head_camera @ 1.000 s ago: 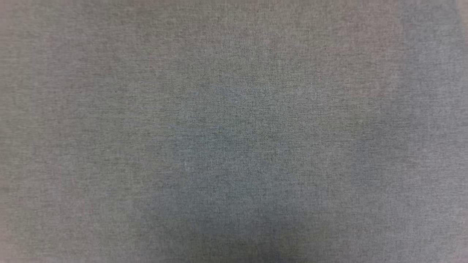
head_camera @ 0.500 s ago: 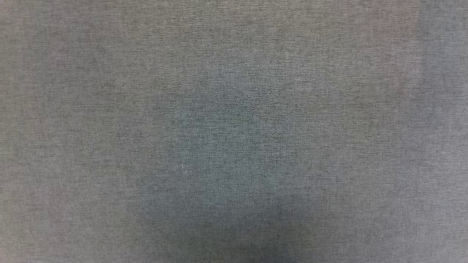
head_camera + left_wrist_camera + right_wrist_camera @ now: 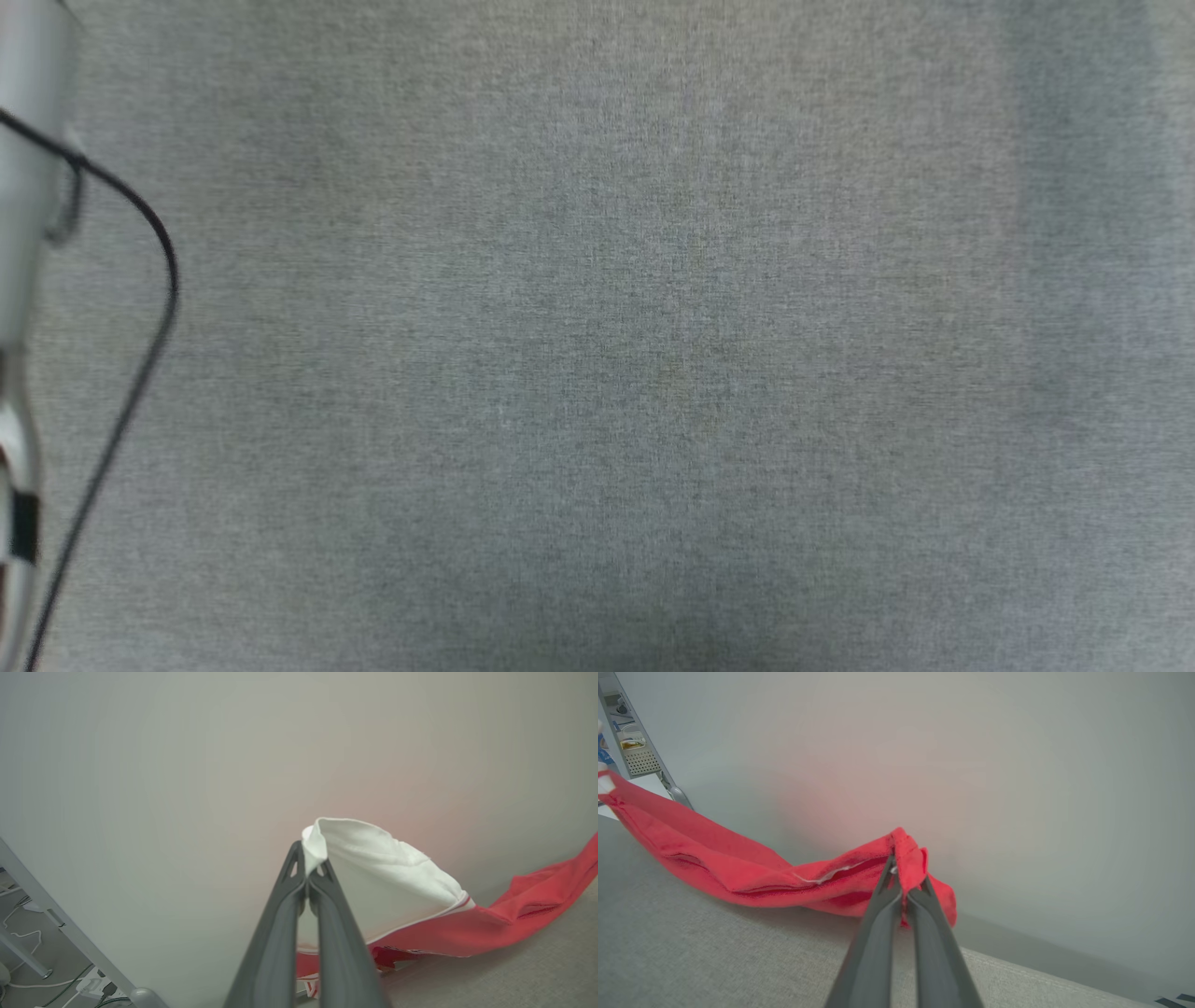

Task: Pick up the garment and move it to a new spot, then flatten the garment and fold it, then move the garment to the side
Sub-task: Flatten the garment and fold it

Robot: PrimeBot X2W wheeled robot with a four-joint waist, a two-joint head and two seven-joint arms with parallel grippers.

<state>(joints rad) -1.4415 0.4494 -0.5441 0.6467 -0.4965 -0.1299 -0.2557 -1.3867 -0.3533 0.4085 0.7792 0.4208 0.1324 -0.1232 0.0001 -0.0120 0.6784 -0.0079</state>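
Left wrist view is showing the left gripper point(image 3: 309, 870), its 2 long dark fingers pressed tight together and pinching a fold of white sleeve on the garment point(image 3: 448, 933), a red jersey T-shirt with a white sleeve and red-and-white striped trim. From where I'm standing, the right gripper point(image 3: 906, 877) is doing the same on a bunched red edge, its fingers fully closed on the cloth. The garment is hanging between the 2 grippers like a slack rope, sagging toward the grey woven fabric surface point(image 3: 691, 952) in front of a plain pale wall point(image 3: 1017, 765). Whether its lowest part is touching that surface, I cannot tell. Head view is taking in a stretch of that grey weave, with a pale forearm point(image 3: 23, 75) and a thin black cable point(image 3: 145, 373) at its left edge.

I'm judging this as the carry to the new spot, with flattening not yet begun. To do it well, both pinches are needing to hold firm while the arms are drawing apart evenly, taking out the sag. Then they are lowering level, so the hanging hem is landing first and the cloth is lying smooth rather than bunching.
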